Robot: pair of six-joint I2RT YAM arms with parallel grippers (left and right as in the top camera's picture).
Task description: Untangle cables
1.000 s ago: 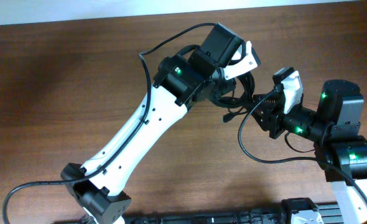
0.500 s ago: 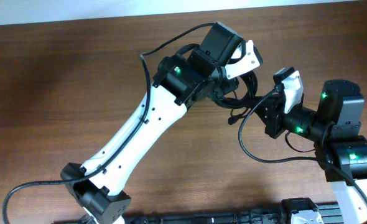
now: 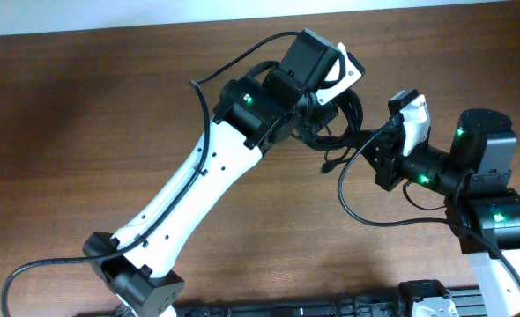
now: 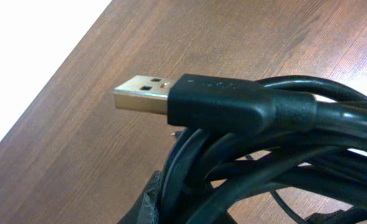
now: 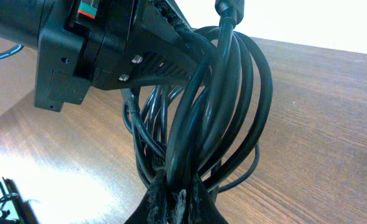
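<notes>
The cables [image 3: 346,116] are a bundle of thin black loops hanging above the wooden table between both arms. My left gripper [image 3: 320,104] is shut on the top of the loops. In the left wrist view one finger [image 4: 147,202] presses against the cables [image 4: 264,143], and a USB plug [image 4: 143,93] juts left out of the bundle. My right gripper [image 3: 359,141] comes in from the right. In its wrist view the right gripper [image 5: 178,198] is shut on several strands at the bottom of the cables [image 5: 224,106]. The left gripper [image 5: 193,43] holds them above.
The brown wooden table [image 3: 84,114] stretches left and toward the far edge. A thicker black wire [image 3: 366,216] loops from the right arm near the bundle. A small plug end [image 3: 328,164] dangles below the bundle. Arm bases sit along the near edge.
My right gripper has shut on the lower strands of the bundle. The left gripper has shifted slightly up and away, keeping its hold on the loops.
</notes>
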